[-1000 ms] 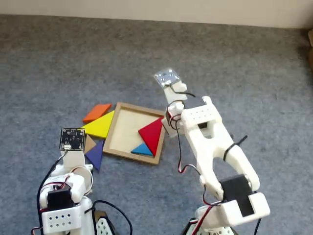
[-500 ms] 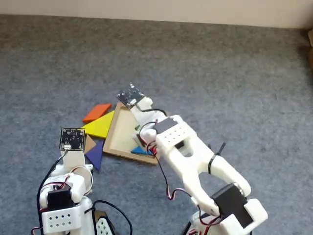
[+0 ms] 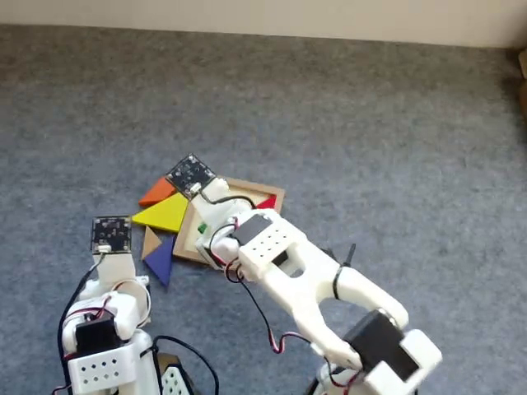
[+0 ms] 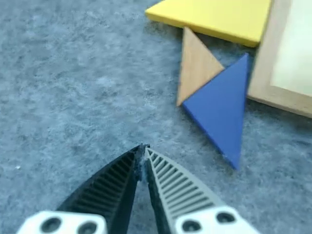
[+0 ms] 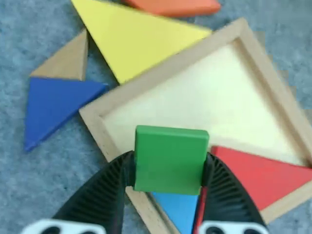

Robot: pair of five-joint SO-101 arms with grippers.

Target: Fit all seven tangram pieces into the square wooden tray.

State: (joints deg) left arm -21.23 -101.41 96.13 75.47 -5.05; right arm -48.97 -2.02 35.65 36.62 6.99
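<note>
Green square piece clamped between fingers of right gripper, flat face turned up at wrist camera. It's square, so no real long axis; edges skewed against tray rim lines. Plain solid green, chunky, crisp corners. Held over near rim of square wooden tray, next to red triangle and light blue triangle seated inside. Contact with tray can't be told. Yellow triangle, orange piece, dark blue triangle and bare wood triangle laid on carpet beside tray. Left gripper pinched together on nothing, parked over carpet near dark blue triangle.
</note>
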